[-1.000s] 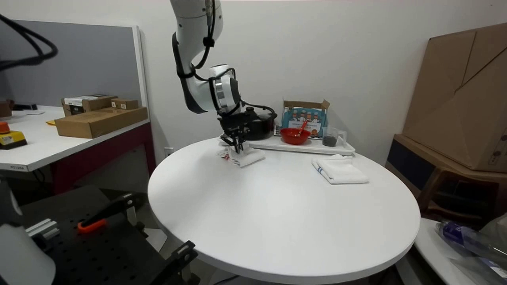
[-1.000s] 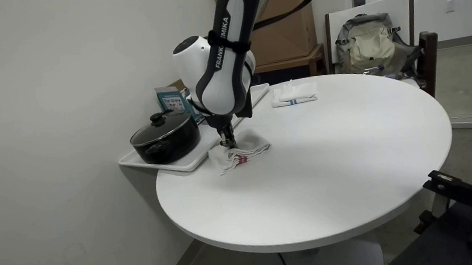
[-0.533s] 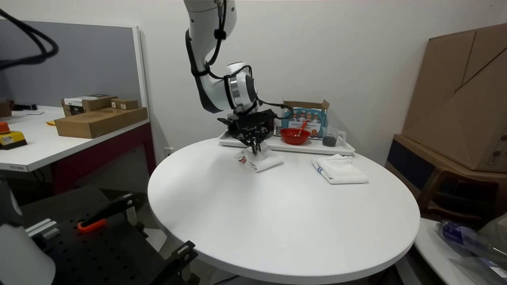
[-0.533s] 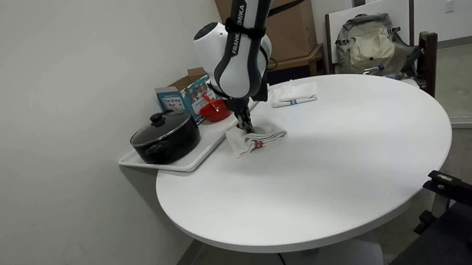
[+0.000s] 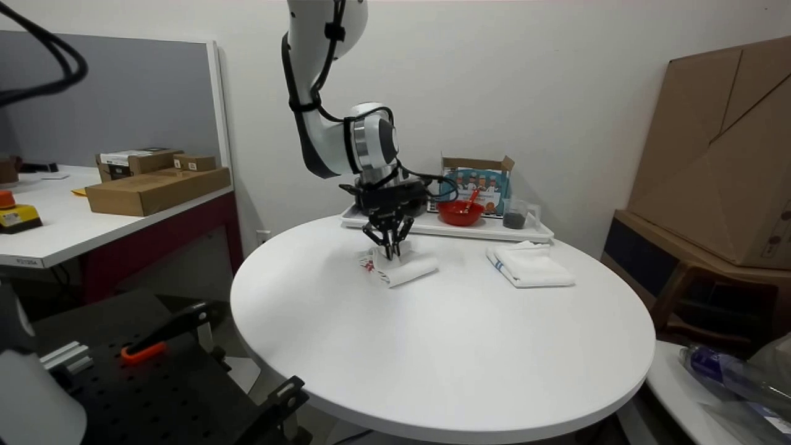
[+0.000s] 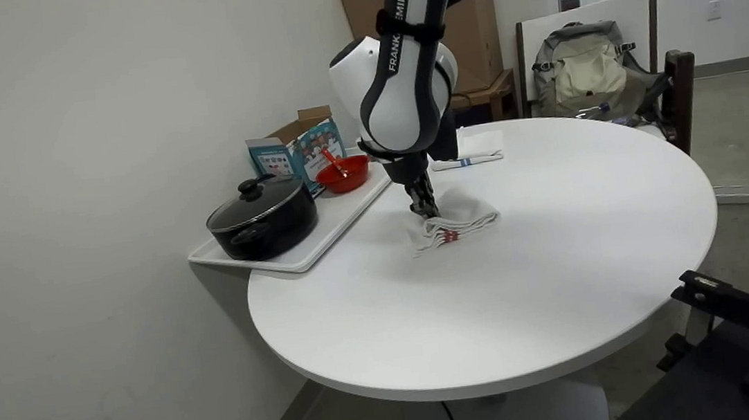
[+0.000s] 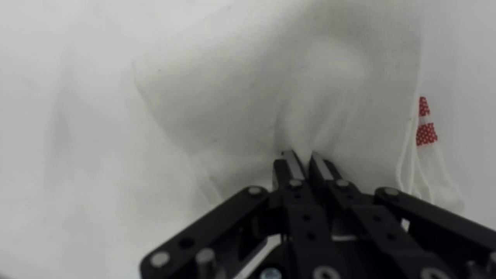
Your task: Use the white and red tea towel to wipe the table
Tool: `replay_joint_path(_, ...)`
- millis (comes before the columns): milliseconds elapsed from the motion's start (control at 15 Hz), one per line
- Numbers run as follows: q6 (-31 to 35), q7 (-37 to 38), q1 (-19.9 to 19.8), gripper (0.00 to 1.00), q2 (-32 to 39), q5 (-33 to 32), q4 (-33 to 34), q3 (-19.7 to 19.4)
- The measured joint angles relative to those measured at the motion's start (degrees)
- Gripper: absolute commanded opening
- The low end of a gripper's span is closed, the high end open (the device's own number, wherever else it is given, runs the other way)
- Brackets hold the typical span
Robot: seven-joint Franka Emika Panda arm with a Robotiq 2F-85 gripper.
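The white and red tea towel (image 5: 411, 269) lies bunched and partly folded on the round white table (image 5: 445, 364), toward the back and left of centre in an exterior view. Its red marking (image 6: 450, 236) shows on an edge facing the camera in an exterior view. From above, my gripper (image 7: 303, 158) points down into the cloth. Its fingertips pinch a raised fold, and creases run out from between them in the wrist view. The tea towel (image 7: 232, 97) spreads around the fingers, with red-dotted bands at its right. The lowest tips are partly sunk in the fabric.
A white tray (image 6: 340, 217) along the wall carries a black pot (image 6: 264, 218), a red bowl (image 5: 460, 214), a cup (image 5: 515, 216) and a printed box (image 5: 476, 184). Right of the towel lies a folded white cloth with blue stripes (image 5: 532, 267). The arm partly covers the tray.
My gripper has dragged the tea towel along the tabletop, away from the tray: first to the right, then toward the camera in an exterior view. The grip has stayed shut throughout.
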Motion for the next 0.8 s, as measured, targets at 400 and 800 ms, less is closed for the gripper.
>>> replay_joint_path(400,-9.79,-7.32,-2.17,0.05,-4.96,5.8,-8.16,5.99)
replay_joint_path(800,-12.49,-10.22,0.29,0.05,-5.53,5.58,-11.21,9.88)
